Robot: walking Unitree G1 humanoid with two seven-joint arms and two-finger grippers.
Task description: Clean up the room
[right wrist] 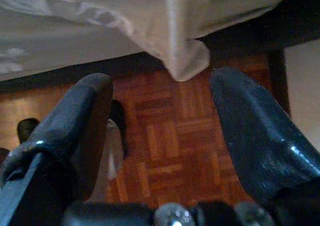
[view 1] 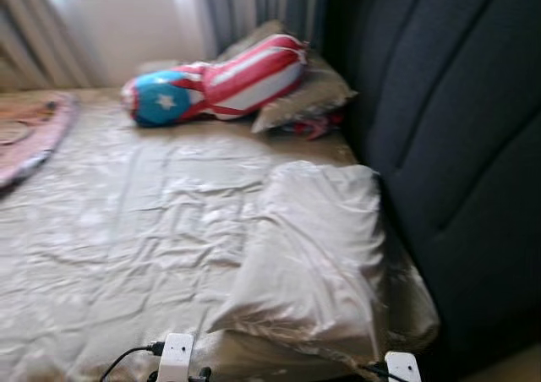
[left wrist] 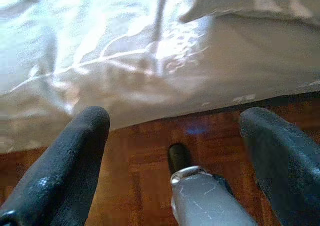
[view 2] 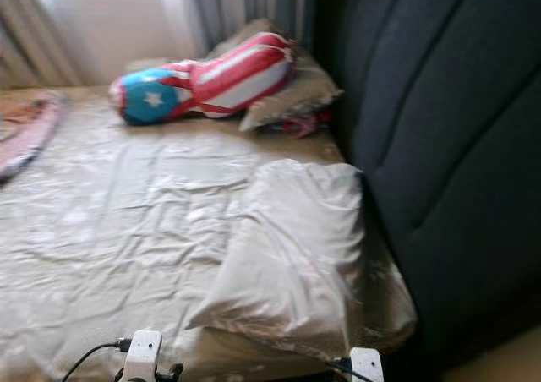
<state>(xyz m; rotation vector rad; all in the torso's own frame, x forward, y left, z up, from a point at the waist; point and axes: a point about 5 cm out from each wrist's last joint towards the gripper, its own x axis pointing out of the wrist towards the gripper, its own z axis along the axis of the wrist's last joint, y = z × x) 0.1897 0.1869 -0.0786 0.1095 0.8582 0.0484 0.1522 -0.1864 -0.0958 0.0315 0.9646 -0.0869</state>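
Observation:
A bed with a shiny beige sheet (view 1: 127, 230) fills the view before me. On it lies a beige pillow (view 1: 313, 255) near the dark headboard (view 1: 456, 145). A red, white and blue star-patterned cushion (view 1: 215, 82) rests at the far end against another beige pillow (view 1: 308, 95). My left gripper (left wrist: 175, 136) hangs open beside the bed's edge, over the wooden floor (left wrist: 150, 151). My right gripper (right wrist: 160, 121) is open too, below the sheet's hanging corner (right wrist: 185, 61). Both wrists (view 1: 176, 357) show at the picture's lower edge.
A pink rounded mat or blanket (view 1: 34, 133) lies at the bed's far left. Curtains (view 1: 254, 2) hang behind the bed by a bright window. The parquet floor (right wrist: 175, 136) runs along the bedside, and my own foot (left wrist: 200, 196) shows below.

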